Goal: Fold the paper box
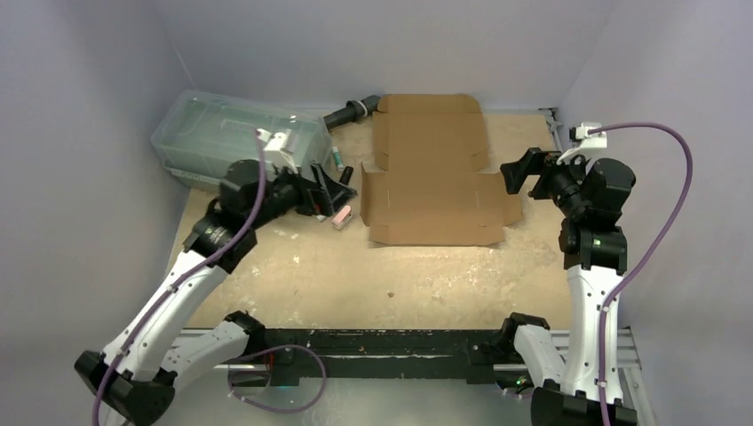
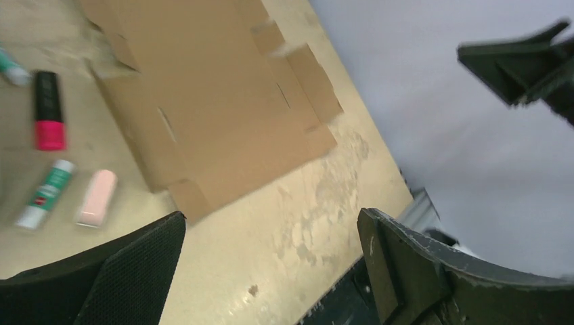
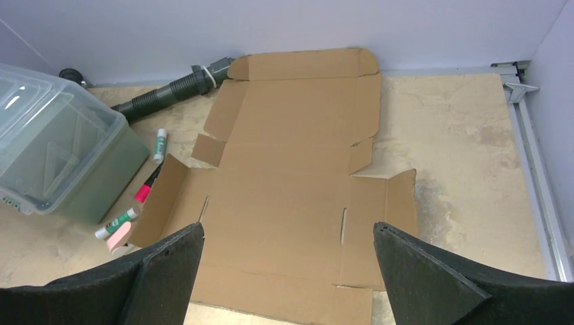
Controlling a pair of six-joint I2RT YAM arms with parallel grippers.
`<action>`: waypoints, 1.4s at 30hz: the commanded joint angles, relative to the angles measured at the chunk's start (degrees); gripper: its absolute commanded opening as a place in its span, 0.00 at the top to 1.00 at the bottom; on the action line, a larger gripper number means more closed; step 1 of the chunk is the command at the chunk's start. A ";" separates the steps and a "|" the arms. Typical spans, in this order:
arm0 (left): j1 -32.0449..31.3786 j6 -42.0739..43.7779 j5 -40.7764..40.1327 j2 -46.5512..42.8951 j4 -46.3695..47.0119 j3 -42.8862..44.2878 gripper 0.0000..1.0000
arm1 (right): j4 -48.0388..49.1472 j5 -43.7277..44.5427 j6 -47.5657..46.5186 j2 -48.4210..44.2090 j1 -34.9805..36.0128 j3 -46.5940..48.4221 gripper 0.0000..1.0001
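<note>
Two arms reach over the scuffed beige table (image 1: 355,275) in the overhead view. On it the plain brown corrugated cardboard paper box (image 1: 432,169) lies unfolded as a flat die-cut sheet at the far middle. The left hand (image 1: 330,191) hangs just left of the sheet and the right hand (image 1: 522,170) by its right edge. A clear greenish plastic lidded container (image 1: 235,138) sits at the far left, and a black ribbed hose (image 1: 353,113) lies along the back wall.

From the left wrist, the left hand's fingers stand spread wide with nothing between them. Beyond them lie the paper box, a black-and-pink marker (image 2: 49,112), a green-and-white glue stick (image 2: 46,193) and a pale pink oblong block (image 2: 97,198).

From the right wrist, the right hand is likewise spread wide and empty. The sheet fills the view between and beyond its fingers, its side flaps tilted up slightly.
</note>
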 commanded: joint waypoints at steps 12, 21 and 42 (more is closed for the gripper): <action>-19.42 4.17 -23.85 14.68 5.81 -2.36 0.01 | 1.58 -21.63 -17.71 3.08 -0.25 -4.65 0.01; -19.25 1.54 -27.61 21.97 17.36 -9.27 0.04 | -6.34 -35.60 -32.60 15.11 -0.25 -3.03 0.01; -17.83 -0.46 -39.65 37.64 26.30 -6.86 0.28 | -0.14 -36.18 -29.28 15.48 -0.25 -8.50 0.01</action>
